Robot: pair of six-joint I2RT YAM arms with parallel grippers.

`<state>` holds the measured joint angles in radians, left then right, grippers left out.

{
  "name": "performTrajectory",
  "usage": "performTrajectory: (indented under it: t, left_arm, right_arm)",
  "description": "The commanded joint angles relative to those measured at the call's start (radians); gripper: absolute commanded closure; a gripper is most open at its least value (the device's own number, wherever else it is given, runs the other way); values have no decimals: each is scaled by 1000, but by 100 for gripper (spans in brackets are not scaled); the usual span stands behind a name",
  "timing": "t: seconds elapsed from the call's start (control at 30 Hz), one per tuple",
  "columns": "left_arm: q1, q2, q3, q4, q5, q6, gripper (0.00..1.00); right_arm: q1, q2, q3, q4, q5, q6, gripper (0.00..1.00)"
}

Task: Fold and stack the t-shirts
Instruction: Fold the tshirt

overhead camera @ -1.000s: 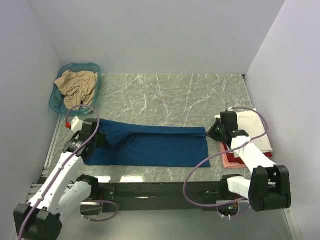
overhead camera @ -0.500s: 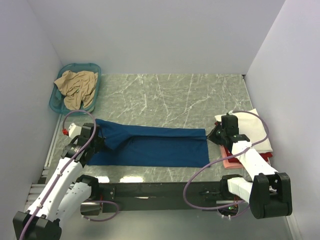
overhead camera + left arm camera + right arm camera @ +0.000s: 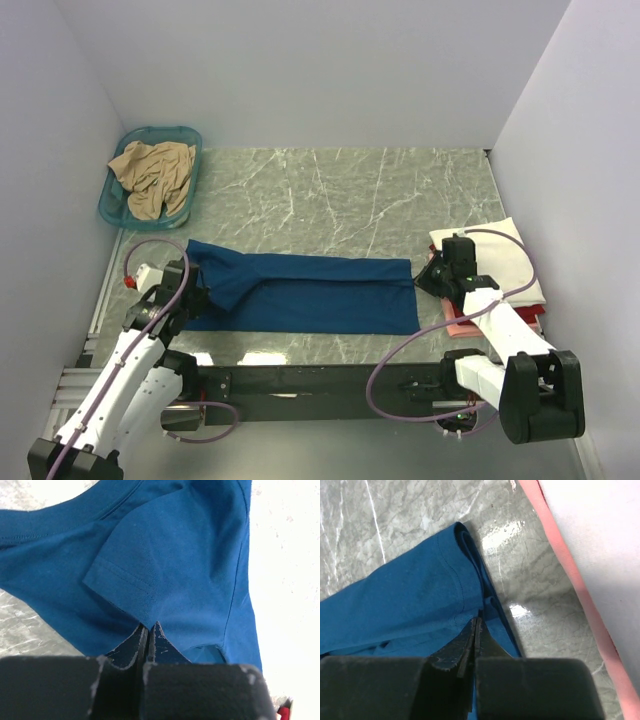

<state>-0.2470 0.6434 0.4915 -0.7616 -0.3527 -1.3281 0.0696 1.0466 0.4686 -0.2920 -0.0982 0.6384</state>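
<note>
A dark blue t-shirt (image 3: 300, 293) lies as a long folded strip across the near part of the marble table (image 3: 340, 190). My left gripper (image 3: 189, 285) is shut on its left end, on the cloth at the sleeve hem (image 3: 125, 582). My right gripper (image 3: 424, 278) is shut on the shirt's right edge (image 3: 465, 575). A cream-white folded shirt (image 3: 500, 262) lies on a pink one (image 3: 462, 325) and a red one (image 3: 537, 311) at the right. A tan shirt (image 3: 152, 175) lies crumpled in the teal basket (image 3: 116, 190).
The teal basket stands at the far left corner, against the left wall. The stack of folded shirts fills the right edge beside the right arm. A dark rail (image 3: 310, 380) runs along the table's near edge between the arm bases.
Both grippers have moved toward the near edge, dragging the blue shirt with them. The left end has shifted nearer and the strip lies straighter.
</note>
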Motion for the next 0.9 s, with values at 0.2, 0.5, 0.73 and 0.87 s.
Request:
performTrajectory:
  t: [0.2, 0.5, 0.73, 0.87]
  left_arm:
    - [5, -36, -22, -15, 18, -39, 100]
    - [5, -50, -30, -21, 21, -49, 99]
    - [5, -39, -25, -12, 24, -40, 100]
    - [5, -34, -25, -4, 26, -36, 99]
  right_arm:
    - [6, -80, -8, -10, 2, 6, 58]
    - [12, -77, 10, -13, -44, 3, 55]
    - [22, -79, -38, 22, -67, 52, 54]
    - [27, -47, -54, 43, -66, 64, 54]
